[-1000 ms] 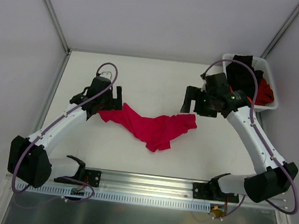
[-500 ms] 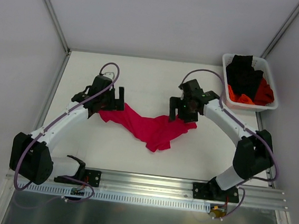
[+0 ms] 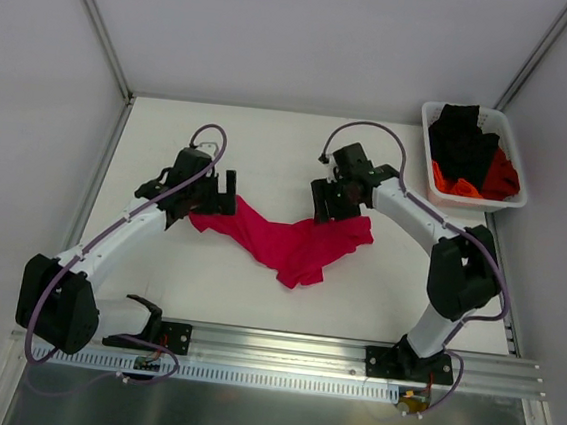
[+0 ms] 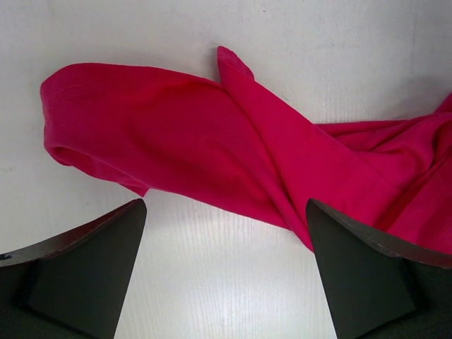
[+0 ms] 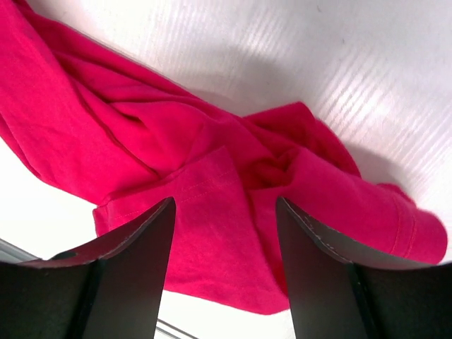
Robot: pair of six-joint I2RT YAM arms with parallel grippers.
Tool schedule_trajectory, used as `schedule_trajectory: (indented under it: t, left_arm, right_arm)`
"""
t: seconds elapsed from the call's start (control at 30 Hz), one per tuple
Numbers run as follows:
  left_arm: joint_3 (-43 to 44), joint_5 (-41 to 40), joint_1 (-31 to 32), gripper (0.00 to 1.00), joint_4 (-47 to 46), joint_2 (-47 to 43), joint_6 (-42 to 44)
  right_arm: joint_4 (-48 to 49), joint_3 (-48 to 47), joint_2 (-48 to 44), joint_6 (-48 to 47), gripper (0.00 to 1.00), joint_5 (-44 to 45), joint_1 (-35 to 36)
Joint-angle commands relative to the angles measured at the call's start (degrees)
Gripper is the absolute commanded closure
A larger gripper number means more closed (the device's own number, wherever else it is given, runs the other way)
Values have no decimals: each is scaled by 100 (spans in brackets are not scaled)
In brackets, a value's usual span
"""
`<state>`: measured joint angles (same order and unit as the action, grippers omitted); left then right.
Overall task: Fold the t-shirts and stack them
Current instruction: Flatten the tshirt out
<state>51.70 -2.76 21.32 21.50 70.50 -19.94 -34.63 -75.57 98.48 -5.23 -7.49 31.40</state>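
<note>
So the crimson-pink t-shirt (image 3: 286, 243) is lying crumpled in a loose V in the middle of the white worktop (image 3: 270, 141), not folded at all. One end trails off to the left, and the other bunches up on the right with a flap pointing toward the near edge.

The left claw (image 4: 224, 212) is spread as wide as it goes, right at the left end of the shirt. From its own camera you can see a rolled hem and a long fold running between the two fingers, and nothing is pinched. The right claw (image 5: 224, 205) is down over the right end. Its fingers are apart, with wrinkled cloth showing in the gap, so it's open with no grip that I can see.

Over in the far right corner there's a white basket (image 3: 429, 111) with a black shirt (image 3: 461, 139) and an orange-red shirt (image 3: 467, 182) piled in it, close beside the right arm.
</note>
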Motion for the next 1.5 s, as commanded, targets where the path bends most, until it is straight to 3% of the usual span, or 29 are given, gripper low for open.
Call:
schedule_trajectory:
  t: [0.0,0.1,0.53,0.63,0.73,0.77,0.8,1.0,1.2,1.47]
  left_arm:
    - [-134,232,-5,1,-190,-168,149]
    - [-204,233,-5,1,-207,-194,158]
    - [-468,180,-14,1,-269,-458,131]
    - [-512,145,-5,1,-278,-485,140]
    - [-521,127,-5,1,-269,-493,149]
    - [-521,127,-14,1,-277,-493,157]
    - [-503,118,-5,1,-278,-493,166]
    - [-354,188,-5,1,-321,-388,351]
    - [-56,259,-5,1,-471,42,693]
    - [568,768,4,3,-945,1394,782]
  right_arm:
    - [185,-405,198,-654,37,-357,-28]
    - [255,-432,303,-725,38,-762,-37]
    - [238,-169,559,-821,42,-799,-81]
    - [238,-28,436,-821,52,-728,-116]
    - [159,-1,339,-786,76,-693,-169]
    - [115,-2,313,-743,91,-675,-169]
    - [88,-2,217,-725,99,-640,-186]
    - [35,-159,-381,-532,100,-351,-230]
    - [299,-958,-988,-233,100,-201,-336]
    - [941,-872,-769,30,100,-1351,-582]
